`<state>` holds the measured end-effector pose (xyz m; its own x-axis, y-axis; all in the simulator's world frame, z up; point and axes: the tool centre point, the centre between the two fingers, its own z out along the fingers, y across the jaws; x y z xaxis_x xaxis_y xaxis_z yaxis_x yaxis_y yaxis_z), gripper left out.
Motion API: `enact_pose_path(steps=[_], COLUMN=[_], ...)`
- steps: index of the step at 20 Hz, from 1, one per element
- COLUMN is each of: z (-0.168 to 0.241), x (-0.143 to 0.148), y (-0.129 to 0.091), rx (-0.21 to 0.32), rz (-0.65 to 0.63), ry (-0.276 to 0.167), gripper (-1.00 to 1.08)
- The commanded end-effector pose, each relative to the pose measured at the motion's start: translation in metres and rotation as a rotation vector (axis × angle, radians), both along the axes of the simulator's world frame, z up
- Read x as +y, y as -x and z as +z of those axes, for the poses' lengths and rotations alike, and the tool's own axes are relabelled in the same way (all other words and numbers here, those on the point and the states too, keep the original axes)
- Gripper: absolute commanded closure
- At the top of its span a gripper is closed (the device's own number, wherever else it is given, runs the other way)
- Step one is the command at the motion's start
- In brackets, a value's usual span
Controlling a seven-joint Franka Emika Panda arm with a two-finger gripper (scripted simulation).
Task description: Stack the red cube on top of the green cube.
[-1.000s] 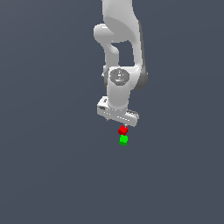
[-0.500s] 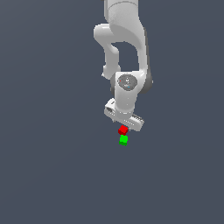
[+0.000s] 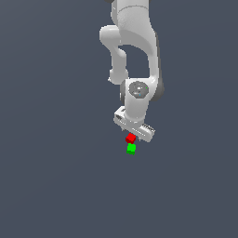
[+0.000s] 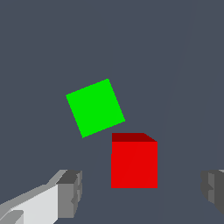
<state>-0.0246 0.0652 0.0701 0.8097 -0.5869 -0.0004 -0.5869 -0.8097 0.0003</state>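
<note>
The red cube lies on the dark floor, and the green cube lies close beside it, apart from it. My white gripper hangs just over the red cube. In the wrist view the gripper is open and the red cube sits between its two fingers. There is a gap to the finger on one side and a wider gap to the other finger. The green cube lies beyond the fingertips, turned at an angle to the red one.
The plain dark grey floor spreads all around the two cubes. The white arm rises above them.
The hand has come down and shifted toward the exterior view's right, closer over the red cube. Neither cube has moved.
</note>
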Motion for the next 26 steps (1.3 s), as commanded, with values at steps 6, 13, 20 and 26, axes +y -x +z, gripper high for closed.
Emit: enact_pose_path(steps=[6, 13, 20, 26], z=[-0.008, -0.040, -0.050, -0.050], x=[0.000, 0.000, 0.000, 0.000], y=[0.000, 0.001, 0.000, 0.000], rx=[0.000, 0.000, 0.000, 0.000], rz=[-0.001, -0.003, -0.003, -0.003], ry=[0.000, 0.000, 0.000, 0.000], gripper=[-0.92, -0.92, 1.08, 1.08])
